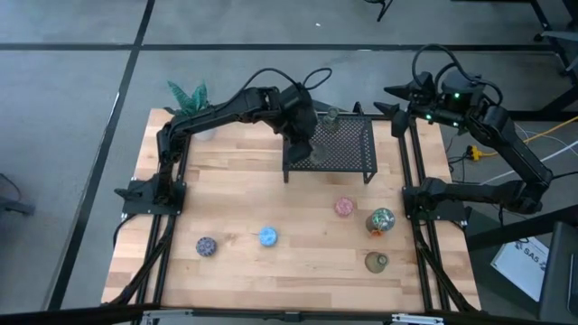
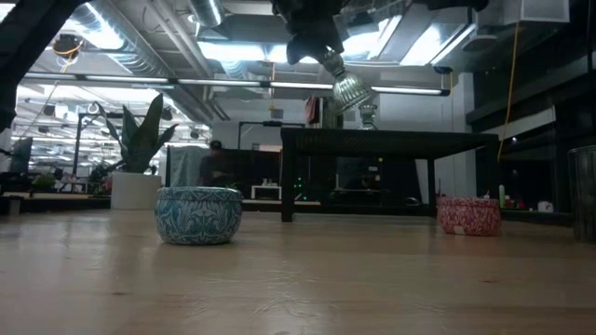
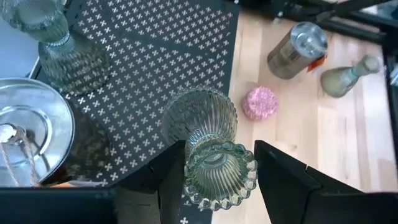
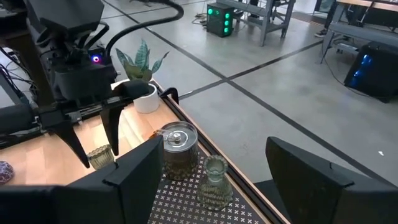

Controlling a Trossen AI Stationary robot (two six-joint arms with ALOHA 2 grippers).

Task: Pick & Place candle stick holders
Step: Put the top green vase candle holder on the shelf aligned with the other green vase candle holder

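I have the left gripper (image 3: 214, 171) over the black rack (image 1: 348, 144), near its front left part, and its jaws grip a ribbed green glass holder (image 3: 211, 158) between the fingers (image 3: 171, 177). In the low view that holder (image 2: 352, 90) hangs tilted above the rack top (image 2: 382, 140), not resting on it. From the left wrist I see it lying across the jaws, its scalloped rim toward the camera.

Two more holders already stand on the rack: another ribbed glass one (image 3: 59, 43) and a silvery one (image 3: 34, 134) beside it. The right wrist view shows the same pair, silvery (image 4: 179, 149) and glass (image 4: 214, 180), near the rack's back edge.

My right gripper (image 4: 211, 186) waits off the table's back right corner, jaws wide, holding nothing.

On the table (image 1: 235, 181) in front of the rack I see the pink holder (image 1: 344, 207), a larger silvery one with orange (image 1: 380, 220) just beside it, an olive one (image 1: 377, 262) nearer the front, the blue one (image 1: 268, 236) toward the middle and the speckled purple one (image 1: 207, 246) to its left. The potted plant (image 1: 190, 97) stands at the back left corner.
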